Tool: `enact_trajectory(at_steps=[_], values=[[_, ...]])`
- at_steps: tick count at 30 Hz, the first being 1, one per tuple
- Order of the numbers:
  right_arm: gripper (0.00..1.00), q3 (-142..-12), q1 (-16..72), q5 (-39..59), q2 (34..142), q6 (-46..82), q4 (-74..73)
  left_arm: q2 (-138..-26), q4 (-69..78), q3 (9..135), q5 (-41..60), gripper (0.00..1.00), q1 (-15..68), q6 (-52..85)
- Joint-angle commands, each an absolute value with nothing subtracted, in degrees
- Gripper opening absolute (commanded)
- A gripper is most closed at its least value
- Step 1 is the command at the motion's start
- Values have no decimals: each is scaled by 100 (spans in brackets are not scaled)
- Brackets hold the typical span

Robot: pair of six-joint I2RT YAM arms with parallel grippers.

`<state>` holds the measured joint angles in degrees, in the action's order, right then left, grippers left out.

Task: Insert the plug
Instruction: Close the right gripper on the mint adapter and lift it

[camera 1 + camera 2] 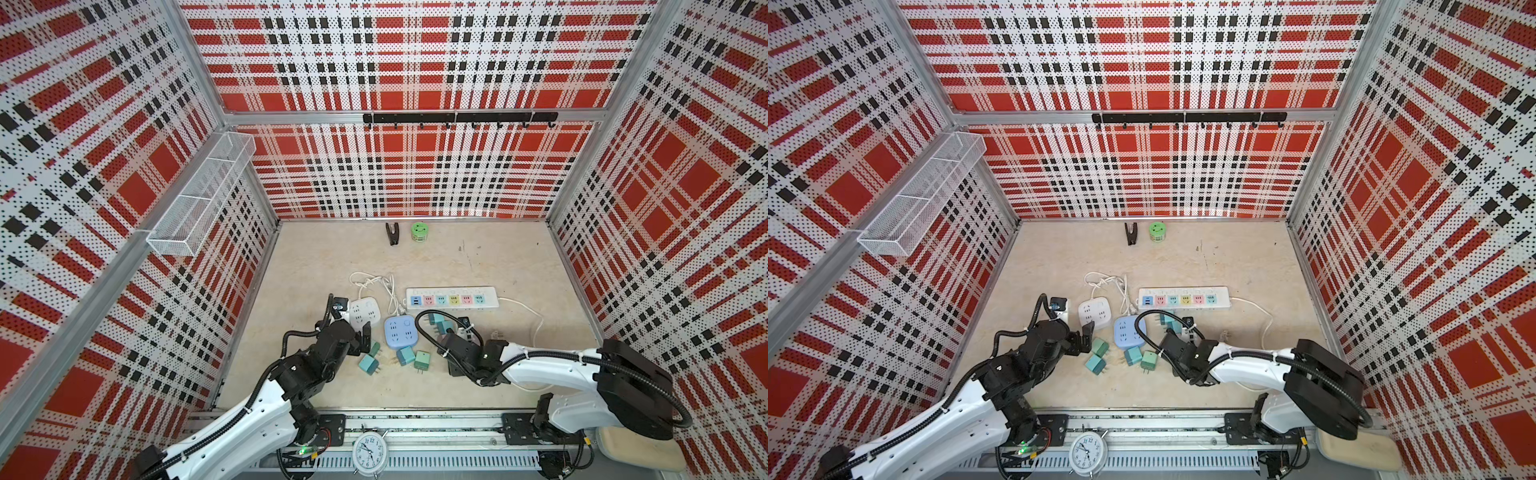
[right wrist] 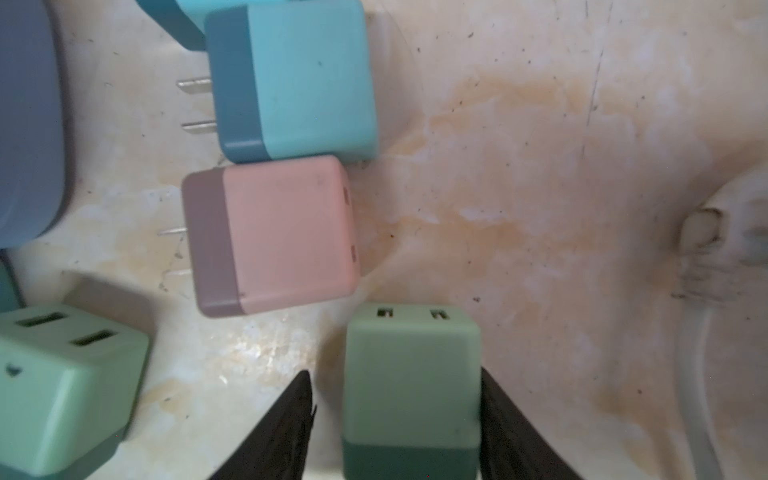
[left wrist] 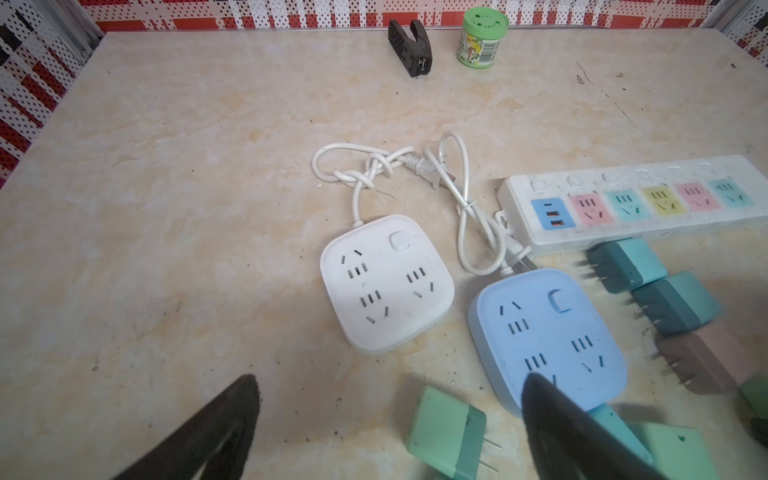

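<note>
Green plug (image 2: 411, 386) is between the right gripper (image 2: 395, 372) fingers (image 2: 286, 432). They are half open: one touches it, one leaves a small gap. It is right of the blue socket (image 3: 548, 332), beside the pink plug (image 2: 282, 237). This looks like the grab step. Next it needs a squeeze, a lift, and prongs lined up with the slots. The plug is a smooth plastic cube with round corners. Left gripper (image 3: 390, 376) is wide open and empty.
</note>
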<state>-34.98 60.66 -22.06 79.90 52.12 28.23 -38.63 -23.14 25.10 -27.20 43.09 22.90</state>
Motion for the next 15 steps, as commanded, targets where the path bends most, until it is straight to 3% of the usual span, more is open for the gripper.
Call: enact_trajectory(at_steps=[1,8,15], values=[[61,-3464,6073,-2289,7980,5294,2709,-3850,-2241,2601,-2761,99,4263,2367],[56,-3184,6076,-2292,8002,5214,2500,-3866,-2246,2597,-2766,99,4265,2364],[38,-3034,6074,-2381,8112,4984,2117,-3858,-2282,2600,-2898,99,4254,2416]])
